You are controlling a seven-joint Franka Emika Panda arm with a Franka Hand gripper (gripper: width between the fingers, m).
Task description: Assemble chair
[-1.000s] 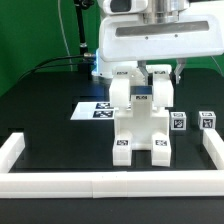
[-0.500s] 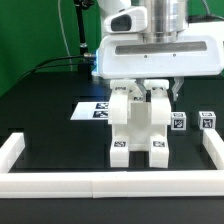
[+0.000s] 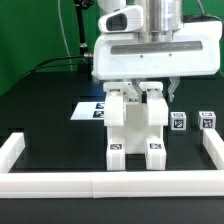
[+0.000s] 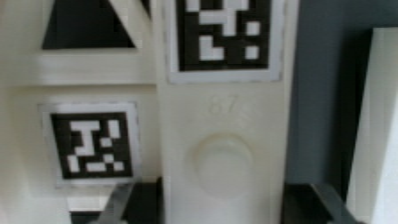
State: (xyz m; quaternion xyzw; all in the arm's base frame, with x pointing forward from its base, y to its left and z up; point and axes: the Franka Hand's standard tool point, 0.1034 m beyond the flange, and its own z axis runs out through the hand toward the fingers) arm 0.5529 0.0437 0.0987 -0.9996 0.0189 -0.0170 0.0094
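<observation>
The chair (image 3: 137,125) lies on its front legs on the worktop (image 3: 50,140), near the front rail (image 3: 100,184), posts level, probably for a grip from above; the jaws flank one post (image 4: 222,120), but whether they clamp it I cannot tell; a loose cube (image 3: 179,121) waits just beside it.

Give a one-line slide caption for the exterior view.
Panda gripper at the top of a half-built white chair on black table.

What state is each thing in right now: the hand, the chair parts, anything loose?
hand: closed on the chair assembly, as far as the wrist view shows.
chair assembly: partly joined, lying on its front legs, directly under the hand.
two small cubes: loose, side by side, unattached.
marker board: lying flat, partly hidden behind the assembly.
</observation>
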